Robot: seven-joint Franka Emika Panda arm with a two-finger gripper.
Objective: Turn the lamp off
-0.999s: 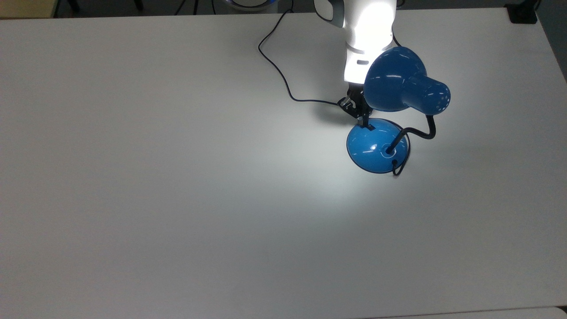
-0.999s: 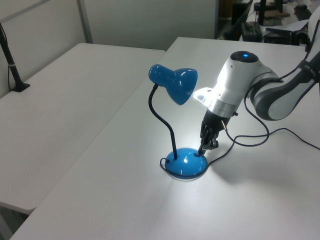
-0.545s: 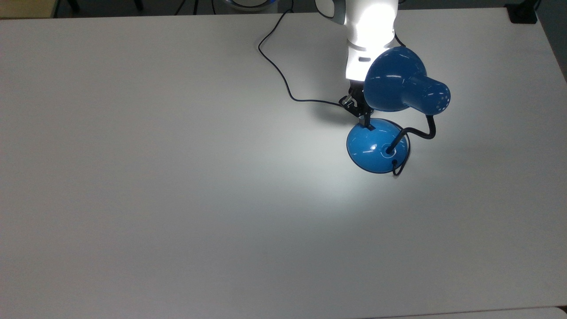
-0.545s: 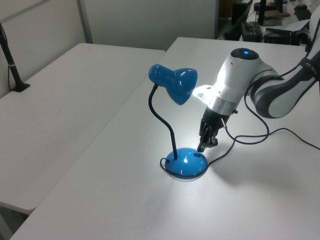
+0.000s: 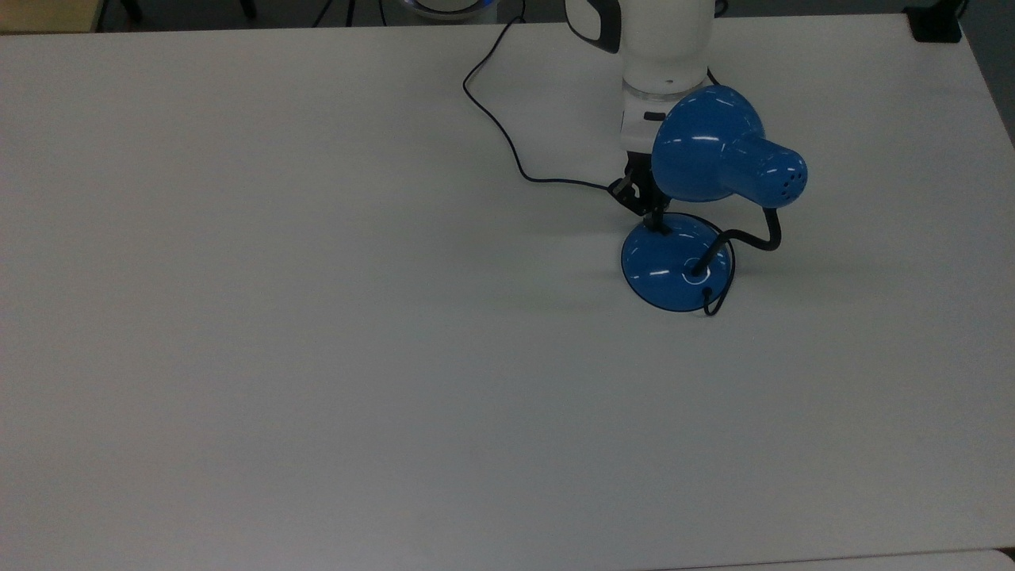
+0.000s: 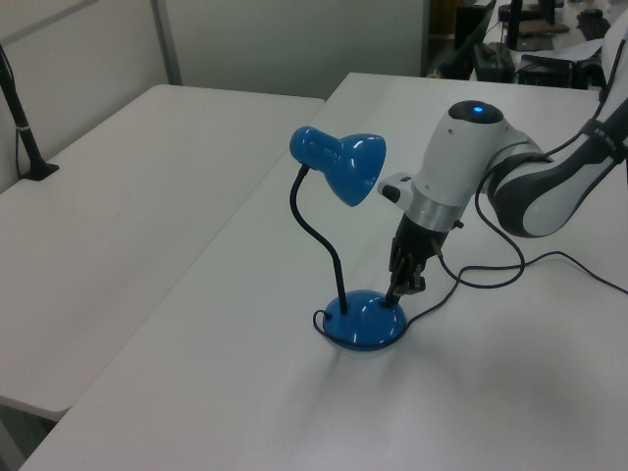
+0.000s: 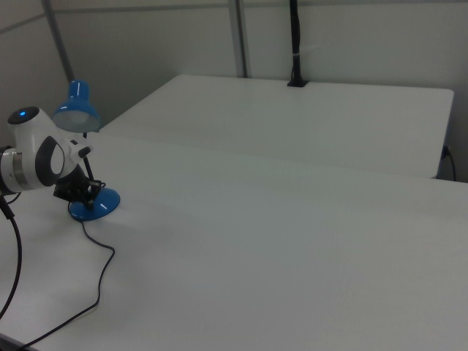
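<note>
You have a wide, pale grey tabletop (image 5: 317, 317) with a plain matte surface. The lamp (image 5: 674, 262) stands on it by its round blue base, near the far edge on the top view's right. From the rim of that base a thin black cord (image 5: 507, 143) lies flat on the tabletop, curving toward the top view's upper left and off the far edge. In the left view a second, similar tabletop (image 6: 128, 206) sits just beside yours.
</note>
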